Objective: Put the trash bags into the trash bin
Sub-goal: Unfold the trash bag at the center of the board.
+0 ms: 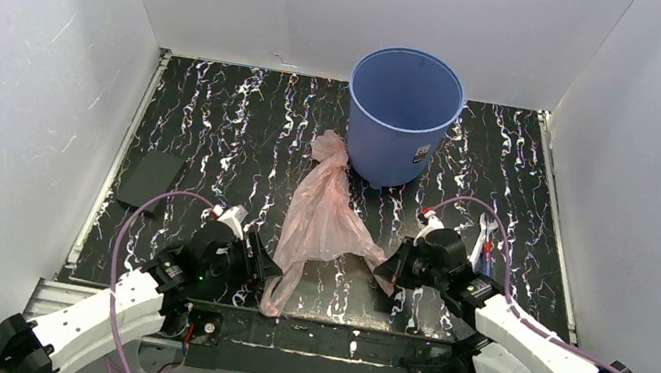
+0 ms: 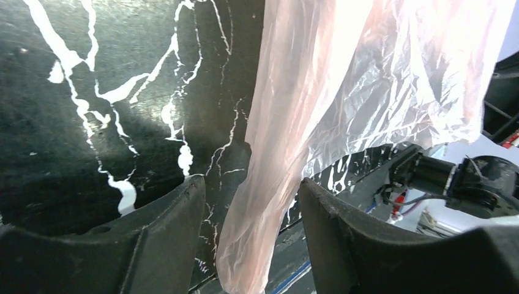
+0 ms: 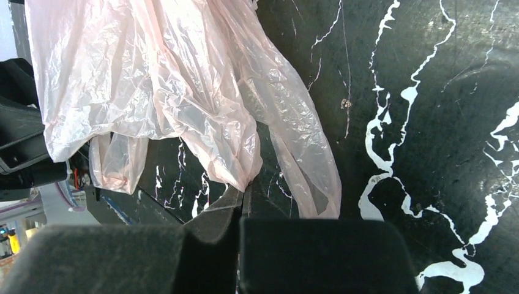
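Note:
The pale-pink trash bag [image 1: 322, 216] lies stretched on the black marbled table, from beside the blue bin [image 1: 401, 115] at the back down to the front edge. My right gripper [image 1: 391, 268] is shut on the bag's right corner; in the right wrist view the jaws [image 3: 246, 190] pinch the film [image 3: 183, 92]. My left gripper [image 1: 264, 267] is open, and a strip of the bag [image 2: 275, 184] hangs between its fingers [image 2: 177, 208] without being gripped. The bin stands upright and open.
A flat black pad [image 1: 150, 179] lies at the left of the table. Some small tools [image 1: 484, 243] lie at the right edge. White walls close in on the left, back and right.

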Robot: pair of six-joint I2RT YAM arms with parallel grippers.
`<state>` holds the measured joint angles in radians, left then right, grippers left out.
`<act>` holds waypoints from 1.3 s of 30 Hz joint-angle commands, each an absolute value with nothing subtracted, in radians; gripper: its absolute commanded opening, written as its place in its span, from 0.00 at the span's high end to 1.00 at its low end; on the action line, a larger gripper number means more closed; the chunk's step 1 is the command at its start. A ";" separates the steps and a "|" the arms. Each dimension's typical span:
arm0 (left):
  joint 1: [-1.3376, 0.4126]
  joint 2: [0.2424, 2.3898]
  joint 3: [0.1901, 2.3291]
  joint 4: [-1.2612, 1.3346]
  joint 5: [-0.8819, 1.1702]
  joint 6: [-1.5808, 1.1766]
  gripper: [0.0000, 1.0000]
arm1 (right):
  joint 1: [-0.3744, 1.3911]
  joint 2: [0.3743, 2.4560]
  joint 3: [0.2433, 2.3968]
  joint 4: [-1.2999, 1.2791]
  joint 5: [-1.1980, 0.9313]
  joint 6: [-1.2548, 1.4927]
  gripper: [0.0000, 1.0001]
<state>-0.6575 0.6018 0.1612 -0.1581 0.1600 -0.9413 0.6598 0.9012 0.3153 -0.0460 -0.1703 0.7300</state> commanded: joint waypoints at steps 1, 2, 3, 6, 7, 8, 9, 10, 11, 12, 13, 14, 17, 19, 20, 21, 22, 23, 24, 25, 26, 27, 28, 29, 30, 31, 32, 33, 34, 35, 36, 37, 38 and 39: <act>-0.665 0.565 0.091 -0.033 0.240 -0.990 0.44 | 0.663 0.873 0.305 -0.015 -0.171 0.759 0.99; -0.665 0.568 0.089 -0.037 0.247 -0.994 0.48 | 0.664 0.877 0.305 -0.015 -0.179 0.762 0.99; -0.667 0.572 0.087 -0.040 0.257 -0.993 0.50 | 0.664 0.884 0.304 -0.011 -0.187 0.766 0.99; -0.671 0.594 0.084 -0.019 0.303 -1.002 0.54 | 0.663 0.904 0.278 0.073 -0.231 0.804 0.99; -0.673 0.601 0.091 -0.013 0.321 -0.998 0.56 | 0.663 0.912 0.269 0.098 -0.239 0.824 0.99; -0.678 0.607 0.099 -0.014 0.333 -0.992 0.56 | 0.662 0.920 0.266 0.115 -0.246 0.835 0.99; -0.681 0.611 0.103 -0.014 0.343 -0.989 0.56 | 0.663 0.928 0.270 0.117 -0.248 0.837 0.99; -0.682 0.612 0.108 -0.014 0.355 -0.989 0.54 | 0.663 0.937 0.277 0.112 -0.243 0.838 0.99; -0.683 0.616 0.111 -0.011 0.370 -0.989 0.52 | 0.662 0.944 0.284 0.102 -0.229 0.838 0.99; -0.684 0.620 0.114 -0.007 0.389 -0.988 0.51 | 0.662 0.953 0.293 0.096 -0.219 0.837 0.99; -0.684 0.625 0.118 0.009 0.412 -0.989 0.50 | 0.660 0.963 0.304 0.083 -0.206 0.832 0.99; -0.685 0.630 0.124 0.027 0.434 -0.989 0.51 | 0.655 0.980 0.324 0.063 -0.194 0.824 0.99; -0.690 0.611 0.136 0.037 0.446 -0.992 0.56 | 0.649 1.022 0.360 0.049 -0.197 0.806 0.99; -0.690 0.584 0.139 0.040 0.441 -0.998 0.60 | 0.643 1.052 0.375 0.051 -0.202 0.804 0.99; -0.691 0.569 0.140 0.040 0.438 -1.002 0.63 | 0.639 1.068 0.375 0.069 -0.214 0.807 0.99; -0.692 0.550 0.142 0.041 0.434 -1.008 0.65 | 0.632 1.085 0.376 0.081 -0.229 0.814 0.99; -0.692 0.531 0.143 0.041 0.431 -1.013 0.66 | 0.628 1.100 0.378 0.095 -0.246 0.820 0.99; -0.692 0.512 0.140 0.041 0.425 -1.018 0.66 | 0.627 1.112 0.380 0.104 -0.261 0.822 0.99; -0.692 0.499 0.137 0.041 0.421 -1.023 0.66 | 0.627 1.121 0.381 0.108 -0.266 0.824 0.99; -0.693 0.490 0.133 0.044 0.421 -1.026 0.66 | 0.627 1.128 0.383 0.113 -0.270 0.825 0.99; -0.693 0.487 0.131 0.044 0.421 -1.026 0.66 | 0.627 1.134 0.384 0.122 -0.278 0.828 0.99; -0.693 0.487 0.128 0.045 0.421 -1.027 0.65 | 0.627 1.138 0.386 0.128 -0.287 0.829 0.99; -0.694 0.496 0.125 0.049 0.424 -1.029 0.64 | 0.627 1.141 0.389 0.130 -0.292 0.831 0.99; -0.696 0.507 0.125 0.053 0.426 -1.027 0.64 | 0.627 1.141 0.391 0.131 -0.296 0.831 0.99; -0.697 0.527 0.129 0.054 0.428 -1.022 0.64 | 0.627 1.142 0.391 0.133 -0.300 0.834 0.99; -0.700 0.540 0.134 0.055 0.429 -1.016 0.63 | 0.627 1.142 0.391 0.135 -0.304 0.836 0.99; -0.703 0.556 0.141 0.056 0.430 -1.011 0.63 | 0.627 1.143 0.391 0.136 -0.307 0.838 0.99; -0.709 0.571 0.150 0.058 0.432 -1.005 0.63 | 0.627 1.143 0.390 0.138 -0.309 0.840 0.99; -0.715 0.587 0.160 0.058 0.436 -0.994 0.63 | 0.627 1.145 0.387 0.146 -0.316 0.845 0.99; -0.721 0.604 0.172 0.058 0.438 -0.986 0.62 | 0.627 1.149 0.385 0.153 -0.323 0.851 0.99; -0.727 0.623 0.184 0.058 0.439 -0.976 0.61 | 0.627 1.154 0.384 0.160 -0.330 0.853 0.99; -0.736 0.643 0.201 0.058 0.437 -0.966 0.61 | 0.627 1.161 0.383 0.168 -0.339 0.858 0.99; -0.745 0.664 0.213 0.058 0.434 -0.956 0.61 | 0.627 1.167 0.382 0.182 -0.346 0.864 0.99; -0.759 0.686 0.224 0.058 0.432 -0.948 0.61 | 0.627 1.172 0.381 0.190 -0.352 0.867 0.99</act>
